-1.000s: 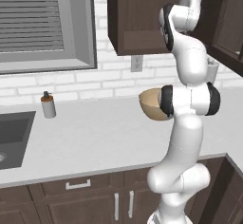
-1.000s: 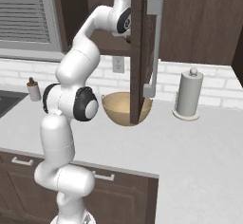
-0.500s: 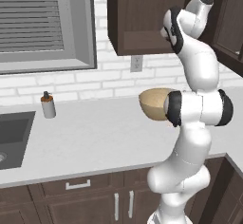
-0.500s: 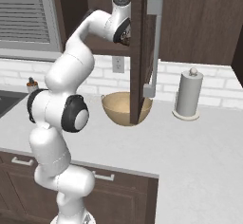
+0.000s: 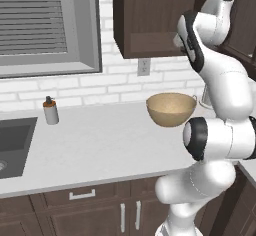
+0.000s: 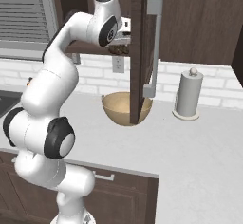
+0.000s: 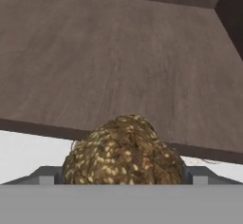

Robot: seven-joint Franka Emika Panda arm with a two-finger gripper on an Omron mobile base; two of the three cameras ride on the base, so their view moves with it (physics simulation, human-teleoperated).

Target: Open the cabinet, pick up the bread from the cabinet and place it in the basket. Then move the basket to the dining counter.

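With the cabinet (image 6: 142, 52) door open and the gripper (image 6: 121, 45) clamped on the bread (image 7: 124, 154) at the shelf's front edge, dropping it into the basket (image 5: 171, 108) and carrying that over remain.

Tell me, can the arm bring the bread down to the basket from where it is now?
Probably yes. The claw holds the bread at the cabinet edge, the door is open, and the basket stands below on the counter with its open top free.

fingers (image 7: 47, 176) mostly hidden behind bread (image 7: 124, 152)
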